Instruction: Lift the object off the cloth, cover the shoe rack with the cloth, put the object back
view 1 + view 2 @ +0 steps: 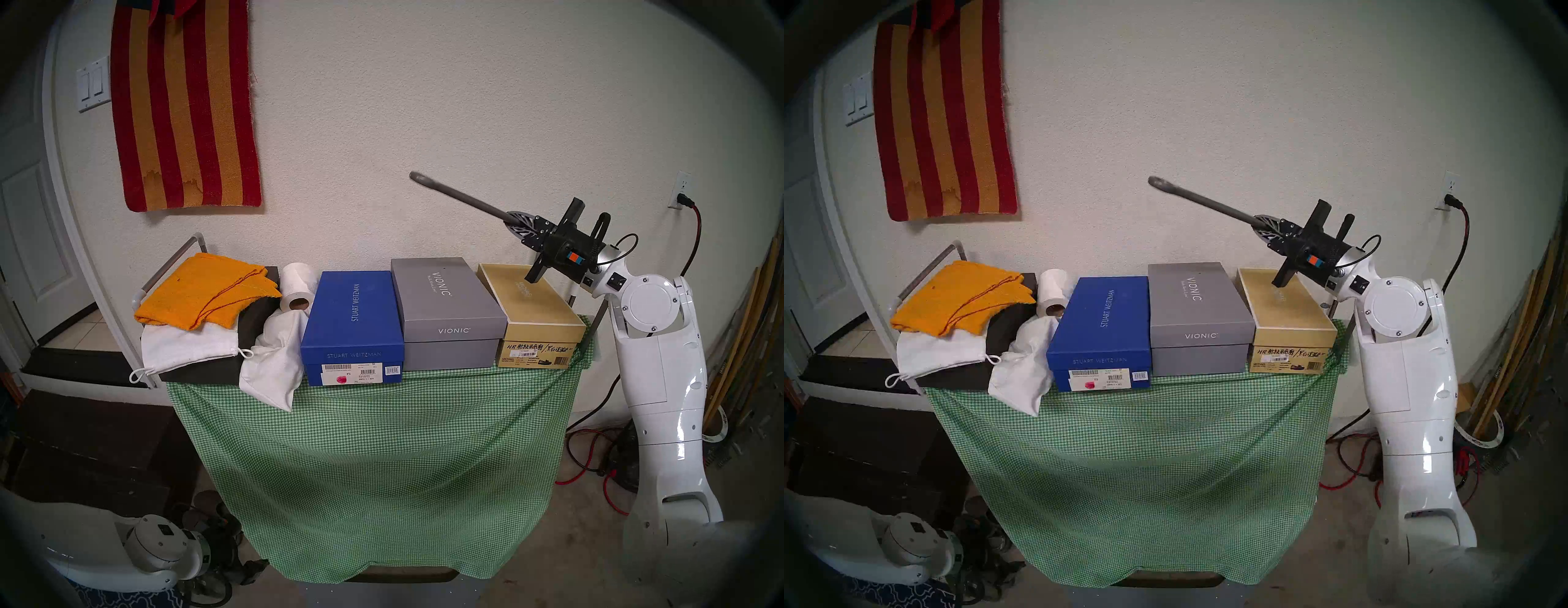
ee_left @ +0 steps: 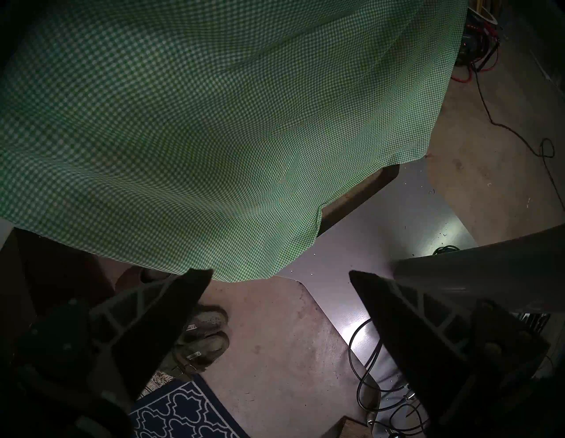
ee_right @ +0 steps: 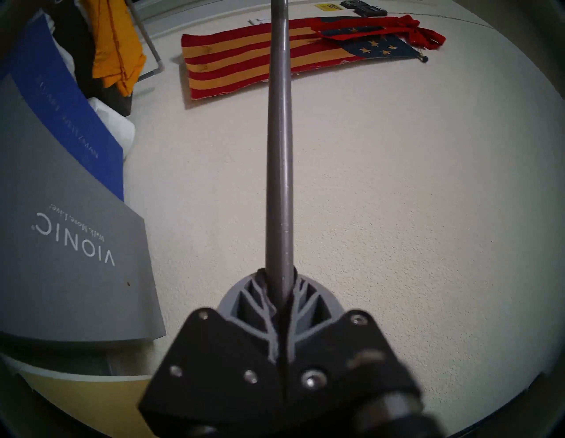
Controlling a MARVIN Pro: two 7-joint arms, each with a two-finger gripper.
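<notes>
At right of centre in the head view, the right gripper [image 1: 518, 224] is clamped on the grey metal bar [image 1: 462, 196], which angles up and left above the 3 shoe boxes, ring eye [image 1: 418, 176] at its upper-left tip. The green-and-white checked cloth [image 1: 373, 458] hangs down the front of the shoe rack [image 1: 169, 265], filling the frame's lower centre. At lower left, the left gripper [image 2: 280, 276] is spread wide and empty, near the cloth's bottom hem.
</notes>
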